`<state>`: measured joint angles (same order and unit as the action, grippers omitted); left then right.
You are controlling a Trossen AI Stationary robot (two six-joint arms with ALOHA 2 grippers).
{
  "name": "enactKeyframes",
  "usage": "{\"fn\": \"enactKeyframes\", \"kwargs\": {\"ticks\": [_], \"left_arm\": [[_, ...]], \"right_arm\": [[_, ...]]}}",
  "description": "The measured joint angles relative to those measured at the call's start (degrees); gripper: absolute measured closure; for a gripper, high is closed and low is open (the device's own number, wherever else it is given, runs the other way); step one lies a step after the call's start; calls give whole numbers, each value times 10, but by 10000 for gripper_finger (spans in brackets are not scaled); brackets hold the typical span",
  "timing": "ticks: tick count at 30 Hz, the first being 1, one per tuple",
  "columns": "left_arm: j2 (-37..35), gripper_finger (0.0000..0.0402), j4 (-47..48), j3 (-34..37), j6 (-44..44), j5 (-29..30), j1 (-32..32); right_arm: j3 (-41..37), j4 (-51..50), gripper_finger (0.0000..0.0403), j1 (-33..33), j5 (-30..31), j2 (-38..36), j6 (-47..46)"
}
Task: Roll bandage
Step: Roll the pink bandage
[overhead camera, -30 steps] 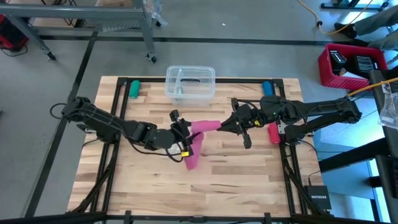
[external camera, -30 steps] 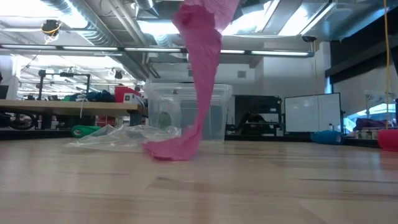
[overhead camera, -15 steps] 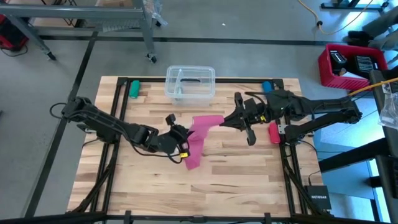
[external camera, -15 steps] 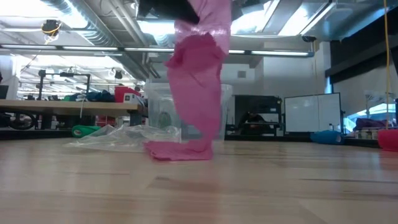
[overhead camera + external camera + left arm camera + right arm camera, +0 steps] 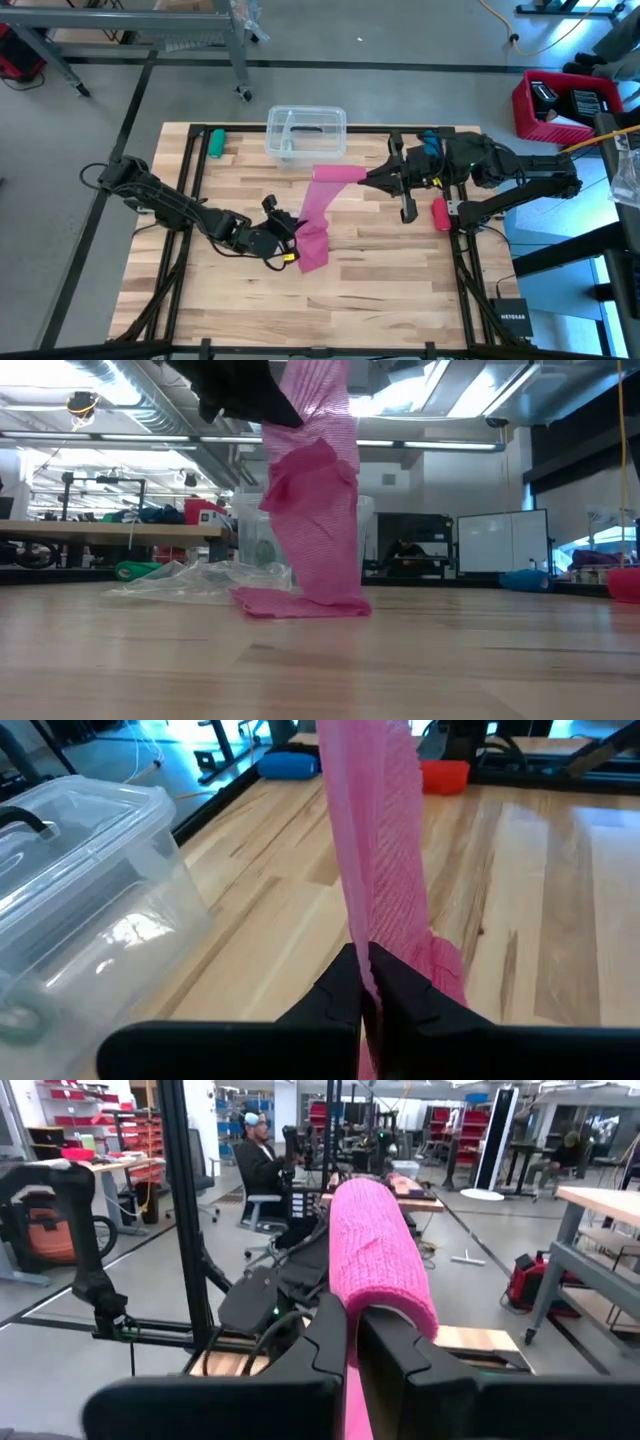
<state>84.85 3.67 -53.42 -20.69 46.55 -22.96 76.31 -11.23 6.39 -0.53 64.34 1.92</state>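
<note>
A: Since a second ago the right gripper has pulled its end of the bandage up and back toward the bin. The left gripper has dropped lower and toward the near edge, and its fingers have gone from apart to pinched on the strip.

B: So both are clamped on it?

A: Yes. In the right wrist view the fingers are closed on the end of the pink roll, which sticks out past them. In the left wrist view the fingertips meet on the strip's edge (no gap visible).

B: Where's the bandage overall?

A: Stretched between the two grippers over the table middle. The high end is at the right gripper and it slopes down past the left one. In the low view the tail lies folded on the wood, and a loose flap bunches partway up.

B: Handling?

A: Light, soft, no stiffness outside the roll. The loose strip sags and twists wherever it's unsupported. The ribbed weave looks stretchy and grippy, so I'd guess slip is a small risk; uneven tension and skewed wraps are bigger ones.

B: Where to hold?

A: Pinch across the full width near an end, not a corner, so the edges stay aligned. Keep light tension while rolling from one end. The bunched flap probably needs flattening first.
</note>
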Motion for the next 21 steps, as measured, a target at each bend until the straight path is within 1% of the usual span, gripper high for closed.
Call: {"fn": "enactKeyframes", "kwargs": {"ticks": [3,6,12,14,16,19,21], "left_arm": [[0,400,-4,8,-5,0,0],[0,398,-21,9,8,-1,0],[-1,397,-126,9,101,-7,0],[-1,397,-141,9,120,-25,1],[-1,395,-147,9,122,-39,5],[-1,382,-145,9,119,-48,11],[-1,361,-140,9,122,-61,15]], "right_arm": [[8,-3,386,0,-1,0,3],[8,-17,386,0,-1,0,5],[11,-76,386,0,-4,5,7],[11,-89,386,0,-17,11,7],[11,-118,386,0,-20,12,7],[11,-130,386,0,-20,15,7],[11,-131,386,0,-20,16,6]]}}
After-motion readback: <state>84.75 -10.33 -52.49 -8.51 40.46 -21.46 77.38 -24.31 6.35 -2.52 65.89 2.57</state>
